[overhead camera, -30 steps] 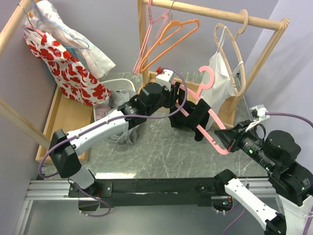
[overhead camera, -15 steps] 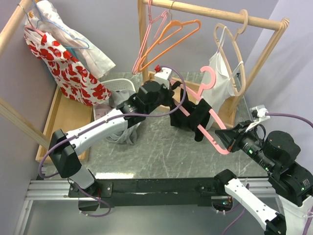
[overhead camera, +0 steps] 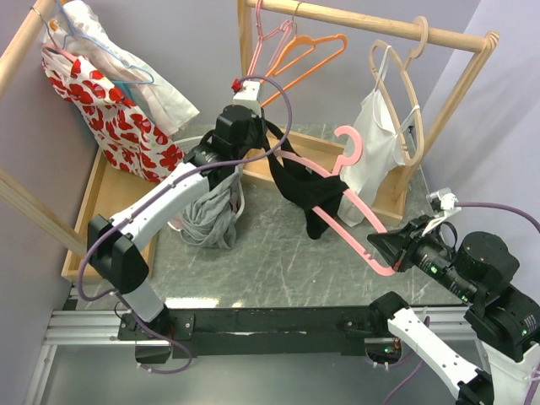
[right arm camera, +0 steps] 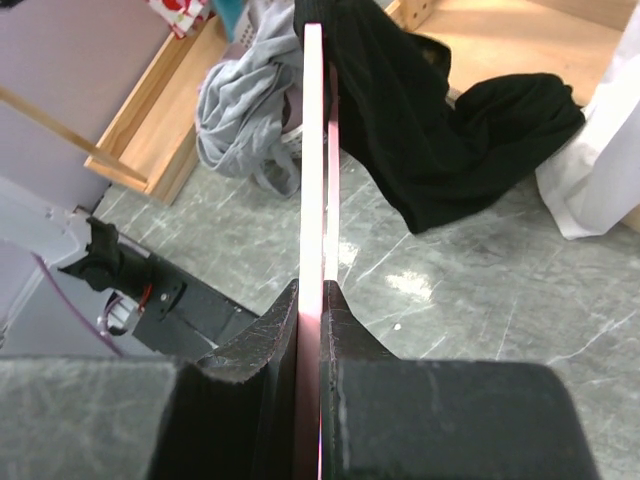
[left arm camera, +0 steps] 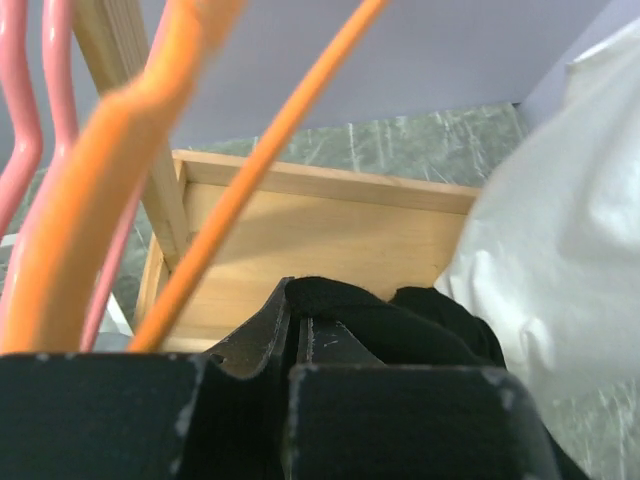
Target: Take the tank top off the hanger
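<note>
The black tank top [overhead camera: 309, 191] hangs stretched between the pink hanger [overhead camera: 359, 221] and my left gripper [overhead camera: 267, 142]. That gripper is raised at the back, shut on a strap of the cloth. In the left wrist view the jaws [left arm camera: 296, 305] pinch a fold of the black tank top [left arm camera: 410, 325]. My right gripper [overhead camera: 386, 248] is shut on the lower end of the pink hanger, held out over the table. In the right wrist view the pink hanger [right arm camera: 313, 140] runs straight out from the closed gripper [right arm camera: 313, 292], with the tank top [right arm camera: 440, 140] draped to its right.
A white basket [overhead camera: 207, 145] with grey clothes [overhead camera: 207, 215] spilling out stands left of centre. The wooden rack [overhead camera: 363, 17] carries pink and orange hangers [overhead camera: 308, 49] and a white top [overhead camera: 378, 139] on a wooden hanger. A red floral dress [overhead camera: 110, 114] hangs at far left.
My left gripper closed on the tank top, then moved up and to the left, pulling the cloth along the hanger. The right gripper and hanger shifted only slightly.
</note>
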You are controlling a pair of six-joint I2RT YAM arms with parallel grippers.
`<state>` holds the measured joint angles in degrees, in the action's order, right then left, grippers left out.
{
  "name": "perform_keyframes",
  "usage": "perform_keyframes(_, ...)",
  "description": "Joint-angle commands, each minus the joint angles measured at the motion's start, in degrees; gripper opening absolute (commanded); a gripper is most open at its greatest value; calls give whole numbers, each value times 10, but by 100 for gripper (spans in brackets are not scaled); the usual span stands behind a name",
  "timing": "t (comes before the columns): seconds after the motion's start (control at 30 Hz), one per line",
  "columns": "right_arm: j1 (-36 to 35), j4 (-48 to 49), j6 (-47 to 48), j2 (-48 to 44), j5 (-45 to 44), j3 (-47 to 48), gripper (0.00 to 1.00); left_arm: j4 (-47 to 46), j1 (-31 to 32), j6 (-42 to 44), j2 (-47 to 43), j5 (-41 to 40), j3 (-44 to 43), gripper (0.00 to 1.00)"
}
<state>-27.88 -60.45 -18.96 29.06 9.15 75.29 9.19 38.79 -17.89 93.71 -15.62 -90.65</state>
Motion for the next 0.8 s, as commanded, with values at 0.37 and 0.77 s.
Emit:
perform_keyframes(0.37,-3,58,5,-33,-79,14,0,56,0,-65,-12,103,64,1)
perform_keyframes(0.77,-3,148,-11,-16,-112,-32,0,23,127,-89,-96,92,117,60)
